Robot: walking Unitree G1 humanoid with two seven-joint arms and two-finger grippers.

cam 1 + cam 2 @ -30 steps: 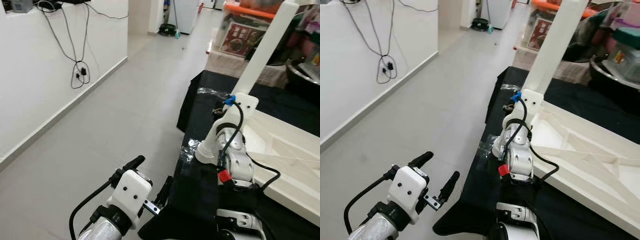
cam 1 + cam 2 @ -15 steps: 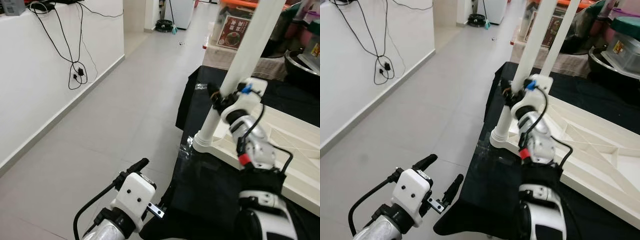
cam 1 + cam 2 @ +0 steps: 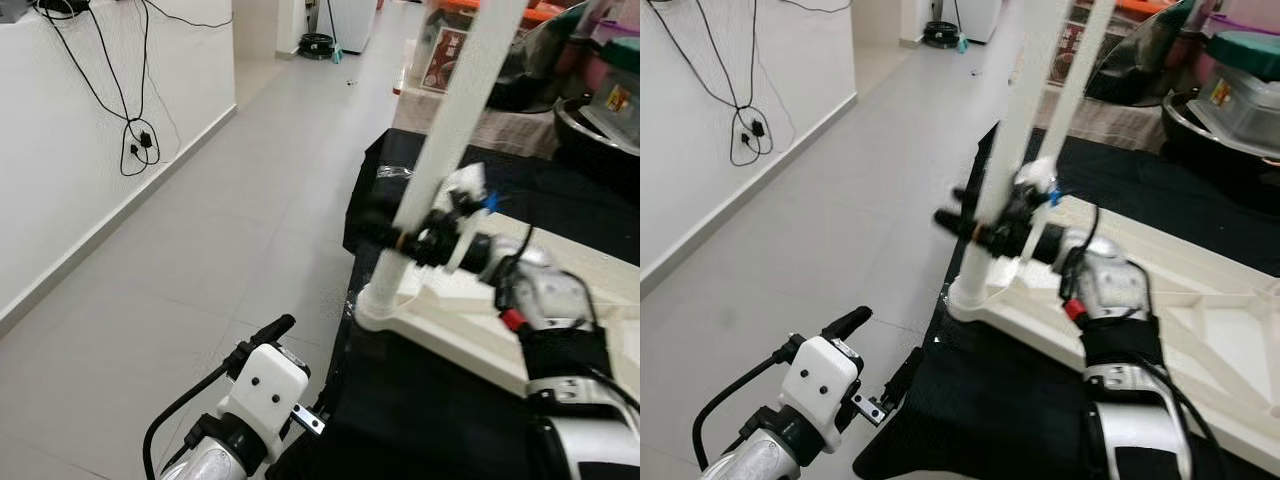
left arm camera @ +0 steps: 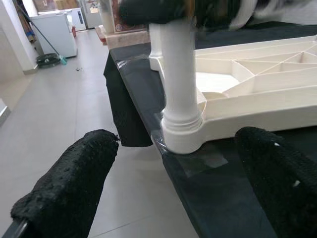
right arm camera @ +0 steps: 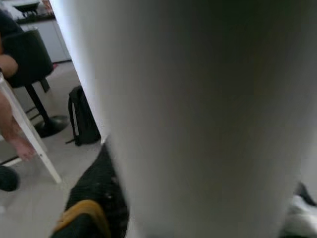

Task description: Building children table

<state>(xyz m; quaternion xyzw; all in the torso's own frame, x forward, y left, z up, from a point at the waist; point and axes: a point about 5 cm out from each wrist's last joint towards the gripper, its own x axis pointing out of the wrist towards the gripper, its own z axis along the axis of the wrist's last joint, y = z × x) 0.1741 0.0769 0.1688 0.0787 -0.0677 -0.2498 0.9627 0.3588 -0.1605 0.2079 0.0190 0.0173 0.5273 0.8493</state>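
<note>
1. Grey tiled floor (image 3: 200,250) runs along a white wall (image 3: 60,150) on the left, with black cables (image 3: 135,150) hanging down it.
2. Left gripper (image 3: 300,375) sits low at the bottom left, arm bent, wrist pointing forward toward the black-covered table edge; fingers (image 4: 69,186) spread wide apart, holding nothing.
3. In the left wrist view the base of the white leg (image 4: 181,119) stands between and beyond the two open fingers, not touching them.
4. Black cloth (image 3: 420,400) covers the work surface to the right of the floor.
5. Upturned white children table top (image 3: 1200,320) lies flat on the cloth, ribbed underside up.
6. White table leg (image 3: 440,160) stands upright, slightly tilted, in the near-left corner socket of the top.
7. Right gripper (image 3: 985,225) reaches leftward across the top, forearm roughly level, black fingers clamped around the leg just above its base.
8. Second white leg (image 3: 1080,60) stands just behind.
9. Clutter, including a dark bowl (image 3: 600,125), sits far right.
</note>
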